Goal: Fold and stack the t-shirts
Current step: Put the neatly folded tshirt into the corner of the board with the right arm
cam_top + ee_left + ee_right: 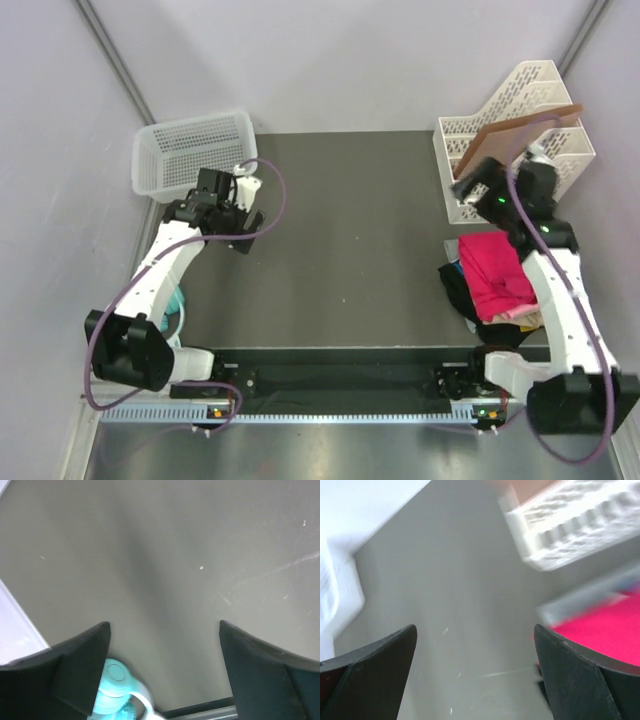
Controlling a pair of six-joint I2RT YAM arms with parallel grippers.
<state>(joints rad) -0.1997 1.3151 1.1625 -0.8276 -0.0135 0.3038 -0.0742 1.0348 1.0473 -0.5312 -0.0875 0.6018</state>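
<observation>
Where the top view looks down, the t-shirts (500, 292) lie heaped at the right edge of the table (350, 250), the crimson-pink shirt (490, 260) uppermost, its long axis running near to far, just short of the white file rack (520, 120) — open tabletop stretches left to the white basket (190, 150). In the left wrist view the left gripper (165, 630) gapes wide over bare surface, holding nothing. In the blurred right wrist view the right gripper (475, 630) is spread as wide and empty, the crimson-pink shirt at its right.

Two robot arms (160, 262), one white basket (190, 150), one file rack (520, 110), one teal object (178, 305), one crimson t-shirt (495, 272), one black t-shirt (458, 290), one beige t-shirt (522, 317)
</observation>
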